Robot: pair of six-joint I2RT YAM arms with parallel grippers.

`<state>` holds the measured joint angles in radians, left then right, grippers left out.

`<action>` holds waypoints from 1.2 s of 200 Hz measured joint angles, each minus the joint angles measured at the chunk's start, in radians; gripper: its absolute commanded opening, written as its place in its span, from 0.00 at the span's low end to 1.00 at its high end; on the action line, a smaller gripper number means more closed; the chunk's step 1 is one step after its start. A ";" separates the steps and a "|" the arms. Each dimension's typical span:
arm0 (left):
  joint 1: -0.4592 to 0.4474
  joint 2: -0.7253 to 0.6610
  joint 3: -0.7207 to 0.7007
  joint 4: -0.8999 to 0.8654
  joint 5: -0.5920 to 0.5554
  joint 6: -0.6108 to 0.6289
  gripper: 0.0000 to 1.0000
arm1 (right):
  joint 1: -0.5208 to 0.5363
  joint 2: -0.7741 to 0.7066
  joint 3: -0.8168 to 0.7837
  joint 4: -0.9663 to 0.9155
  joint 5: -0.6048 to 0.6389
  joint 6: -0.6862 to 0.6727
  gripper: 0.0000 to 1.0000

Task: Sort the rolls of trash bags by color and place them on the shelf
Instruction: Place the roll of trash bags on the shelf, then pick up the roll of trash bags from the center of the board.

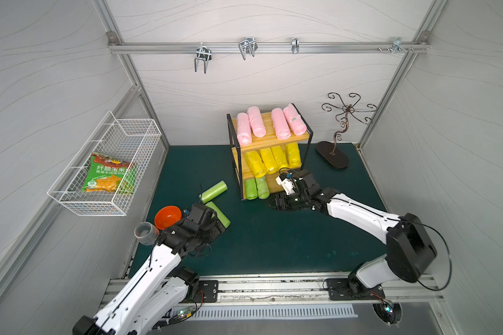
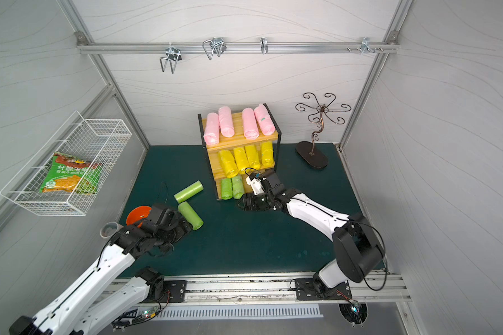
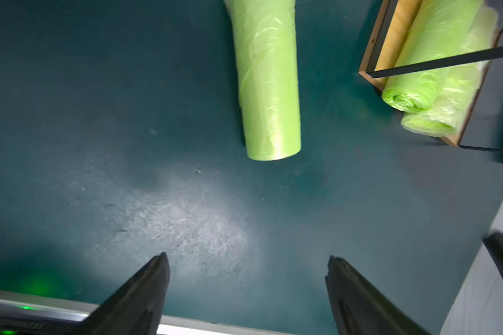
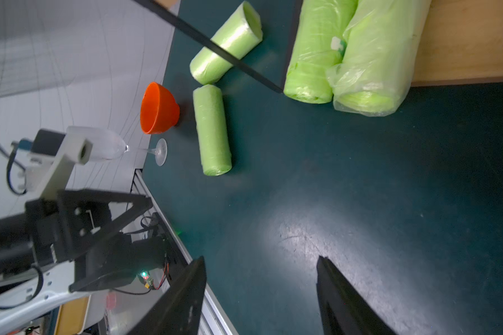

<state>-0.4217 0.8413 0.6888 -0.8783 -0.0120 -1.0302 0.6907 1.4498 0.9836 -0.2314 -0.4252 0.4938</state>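
Note:
The shelf [image 1: 273,142] stands at the back of the green mat. Pink rolls [image 1: 256,121] lie on its top board, yellow rolls [image 1: 269,161] on the middle one, and two green rolls [image 1: 256,188] on the bottom one. Two more green rolls lie on the mat to its left, one farther back [image 1: 214,191] and a nearer one [image 1: 219,215]. My left gripper [image 3: 247,255] is open and empty, just short of the nearer roll's [image 3: 269,87] end. My right gripper [image 4: 260,256] is open and empty, well above the mat before the bottom board, beside the shelved green rolls [image 4: 360,58].
An orange bowl [image 1: 168,217] and a clear glass [image 1: 146,233] sit at the mat's left edge beside my left arm. A white wire basket [image 1: 70,200] with a snack bag hangs on the left wall. A dark metal hook stand [image 1: 333,155] stands right of the shelf.

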 measured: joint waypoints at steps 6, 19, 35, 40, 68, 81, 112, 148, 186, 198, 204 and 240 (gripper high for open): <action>0.000 0.038 0.015 0.011 0.003 0.006 0.90 | 0.000 -0.028 -0.011 -0.011 0.009 -0.008 0.64; 0.000 0.109 0.045 0.032 0.005 0.014 0.90 | -0.001 -0.082 -0.030 -0.035 0.028 -0.024 0.64; 0.000 0.186 0.074 0.053 0.006 0.031 0.90 | -0.003 -0.137 -0.045 -0.064 0.045 -0.044 0.65; 0.000 0.210 0.082 0.059 0.006 0.035 0.90 | -0.003 -0.148 -0.046 -0.073 0.048 -0.050 0.65; 0.018 0.332 0.101 0.091 0.012 0.065 0.89 | -0.003 -0.178 -0.051 -0.107 0.052 -0.077 0.65; 0.049 0.376 0.101 0.101 0.026 0.082 0.88 | -0.003 -0.178 -0.060 -0.112 0.052 -0.083 0.65; 0.180 0.449 0.104 0.138 0.070 0.141 0.85 | -0.002 -0.178 -0.080 -0.140 0.052 -0.100 0.65; 0.249 0.547 0.179 0.146 0.084 0.214 0.85 | 0.000 -0.182 -0.080 -0.163 0.055 -0.121 0.64; 0.262 0.668 0.232 0.211 0.089 0.254 0.78 | 0.002 -0.183 -0.082 -0.167 0.055 -0.126 0.65; 0.270 0.702 0.232 0.229 0.092 0.262 0.76 | 0.003 -0.183 -0.087 -0.168 0.055 -0.126 0.65; 0.274 0.718 0.233 0.236 0.092 0.267 0.75 | 0.004 -0.185 -0.090 -0.168 0.055 -0.126 0.65; 0.283 0.788 0.240 0.266 0.092 0.290 0.63 | 0.007 -0.192 -0.114 -0.180 0.055 -0.127 0.65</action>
<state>-0.1383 1.6291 0.9287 -0.6128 0.0799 -0.7403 0.6975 1.2575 0.8696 -0.4114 -0.3702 0.3668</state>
